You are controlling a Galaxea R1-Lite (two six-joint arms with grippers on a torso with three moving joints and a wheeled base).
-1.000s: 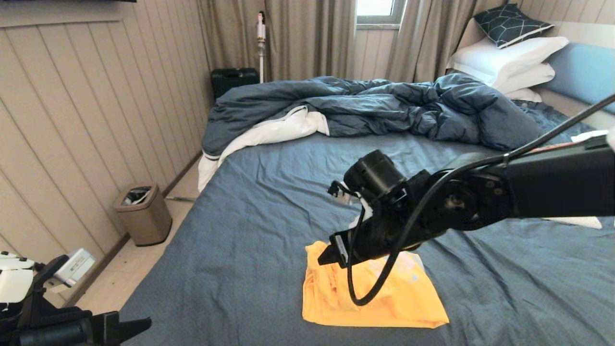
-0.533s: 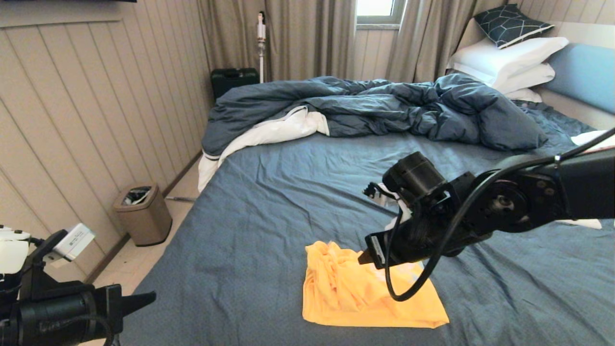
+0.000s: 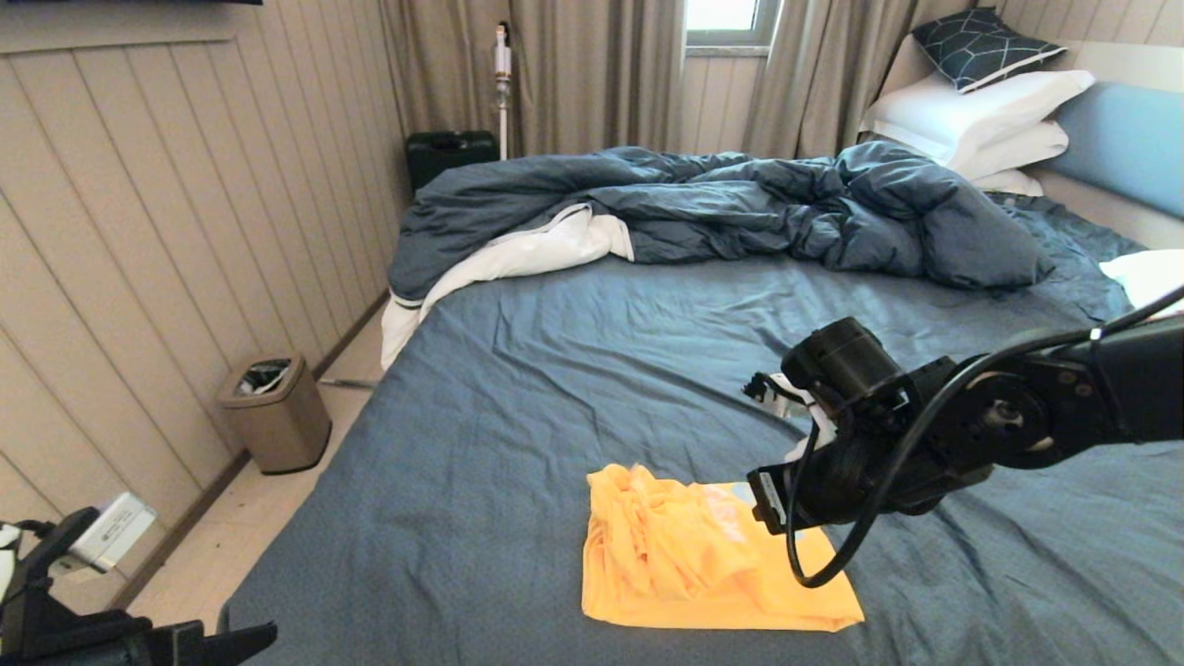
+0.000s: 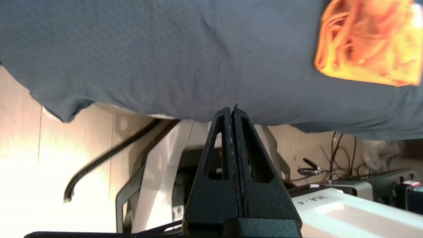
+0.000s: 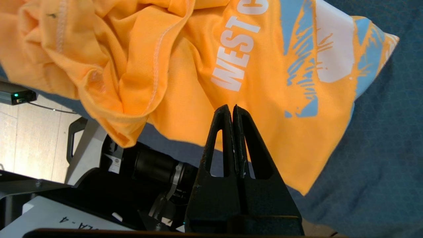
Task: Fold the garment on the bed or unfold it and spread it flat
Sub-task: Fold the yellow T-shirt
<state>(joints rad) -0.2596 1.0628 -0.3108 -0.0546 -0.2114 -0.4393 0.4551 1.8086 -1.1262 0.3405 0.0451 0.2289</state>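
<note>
The garment (image 3: 684, 564) is an orange-yellow T-shirt lying in a folded rectangle on the near part of the bed (image 3: 518, 388), its left side bunched in ridges. The right wrist view shows white lettering and a blue-and-white print on the garment (image 5: 185, 66). My right gripper (image 3: 760, 504) hovers over the garment's right part, shut, with nothing between its fingertips (image 5: 230, 107). Off the bed's near left corner, my left gripper (image 3: 264, 634) hangs low and shut (image 4: 231, 108). From there the garment (image 4: 366, 39) lies well away across the sheet.
A rumpled dark blue duvet (image 3: 740, 199) fills the far side of the bed. White pillows (image 3: 971, 116) and a patterned cushion (image 3: 980, 46) lean at the headboard (image 3: 1124, 139). A bin (image 3: 275, 412) and a black case (image 3: 450, 153) stand on the floor at left.
My right arm drew back to the right over the garment and its jaws closed on nothing. The garment's bunched left part now shows. My left arm is still low at the bottom left.
</note>
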